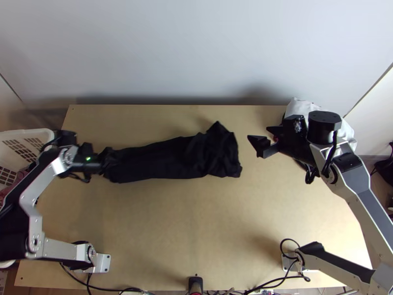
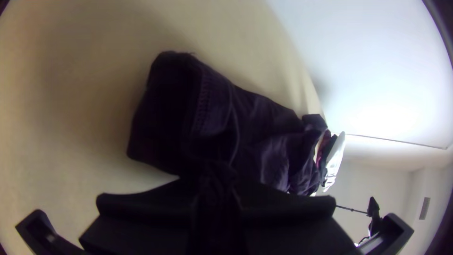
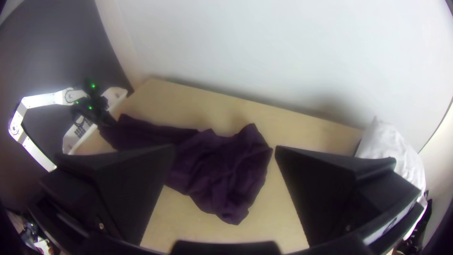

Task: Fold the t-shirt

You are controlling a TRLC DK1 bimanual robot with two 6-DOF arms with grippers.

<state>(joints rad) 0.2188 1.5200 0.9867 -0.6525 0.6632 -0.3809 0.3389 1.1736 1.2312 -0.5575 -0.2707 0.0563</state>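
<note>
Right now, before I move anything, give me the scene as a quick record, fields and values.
Shirt: dark, a long strip across the table, bunched at its right end
Left claw: shut on the shirt's left end
Right claw: open, off the shirt's right end, holding nothing
Basket: white, at the table's left
White cloth: far right corner

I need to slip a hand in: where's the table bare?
Bare wood is widest between the shirt and near edge; a narrower strip lies between shirt and wall. Crowded: left, where the left tool grips it; far right, by the right tool and white cloth.
</note>
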